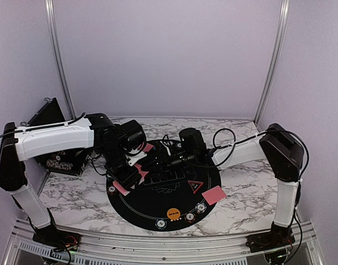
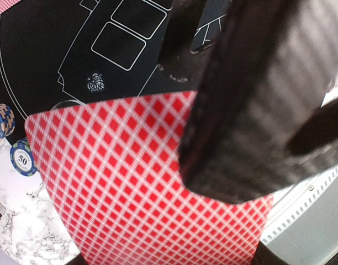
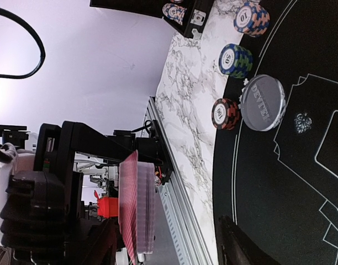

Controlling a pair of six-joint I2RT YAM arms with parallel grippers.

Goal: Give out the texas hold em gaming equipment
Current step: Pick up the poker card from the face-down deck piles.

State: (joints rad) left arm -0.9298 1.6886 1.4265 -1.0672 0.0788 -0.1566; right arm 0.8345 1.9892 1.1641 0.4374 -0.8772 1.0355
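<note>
Top, left-wrist and right-wrist views of the marble surface carrying a round black mat. The left claw hangs over the mat's left rim, its fingers clamped on a stack of red diamond-backed playing cards; the right-wrist view shows this stack edge-on. The right claw reaches over the mat's far half, close to the left claw; its jaws are apart. A single pink-backed card lies across the mat's right rim, and a red triangle marker sits just inside it. An orange button disc rests near the mat's near edge, flanked by three striped poker chips. A clear dealer button lies at the mat's rim, just beside a red-and-black chip stack on the mat.
</note>
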